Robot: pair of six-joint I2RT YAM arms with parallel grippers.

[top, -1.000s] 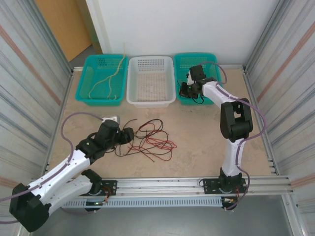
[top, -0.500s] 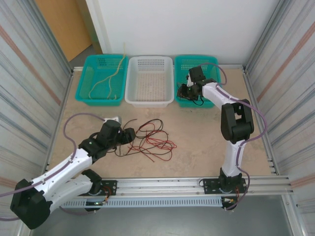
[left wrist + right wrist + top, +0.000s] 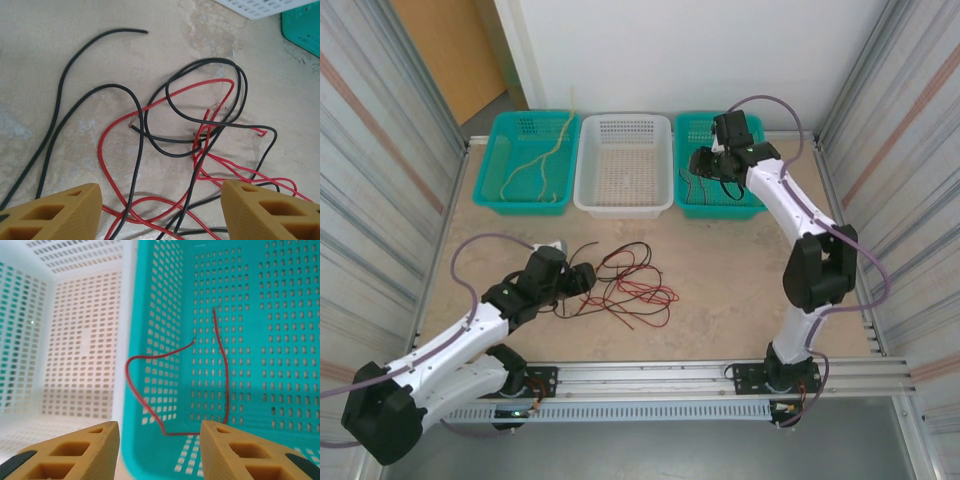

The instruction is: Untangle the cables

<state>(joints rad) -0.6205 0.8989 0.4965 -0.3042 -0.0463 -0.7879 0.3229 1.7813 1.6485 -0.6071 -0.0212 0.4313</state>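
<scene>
Untangling in progress. The left gripper (image 3: 578,277) hangs low over the near-left edge of the tangle (image 3: 625,285) of red and black cables on the table (image 3: 740,290). Its fingers (image 3: 55,212) stand wide with nothing between them. The right gripper (image 3: 705,165) is above the right teal basket (image 3: 720,212), its fingers (image 3: 75,447) parted and empty. A single red cable (image 3: 222,365) lies loose on that basket's floor, with one loop leaning on the wall. The yellowish cables (image 3: 535,165) rest in the left teal basket (image 3: 520,208).

Hazards: in the left wrist view, red (image 3: 102,150) and black (image 3: 65,85) strands cross directly beneath the gap. If you close there you may take both, and a pull would likely tighten the crossings or drag the whole heap. Also watch that the right fingers do not hook the leaning loop as you draw away.

Compared with one second ago: the right arm has stretched out and carried its gripper higher and further back over the basket, and its fingers have opened. The left arm and the tangle are practically unchanged
</scene>
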